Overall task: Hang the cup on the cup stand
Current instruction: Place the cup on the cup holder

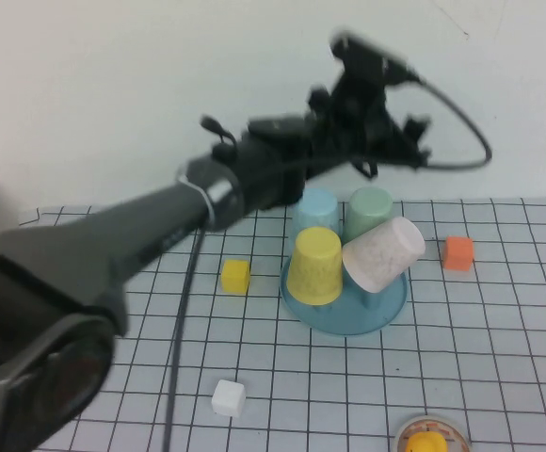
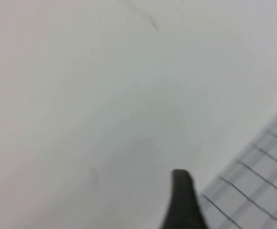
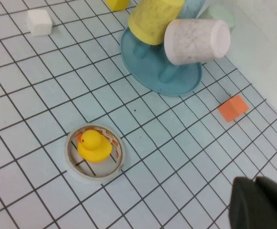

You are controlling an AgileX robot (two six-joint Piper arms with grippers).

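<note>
Pink cup (image 1: 383, 254) sits tilted on cup stand (image 1: 345, 313) peg, job looks done. Left gripper (image 1: 386, 141) high above, empty, fingers unclear. Right gripper (image 3: 260, 205) off aside, can't tell.

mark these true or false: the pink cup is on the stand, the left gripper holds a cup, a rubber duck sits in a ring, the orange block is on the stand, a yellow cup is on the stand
1. The pink cup hangs tilted on the cup stand. True.
2. The left gripper holds a cup. False: it is raised above and behind the stand, with no cup in it.
3. A yellow rubber duck sits inside a ring. True.
4. The orange block is on the stand. False: it lies on the table, right of the stand.
5. A yellow cup is on the stand. True.
The right gripper hovers above the table near the duck.
</note>
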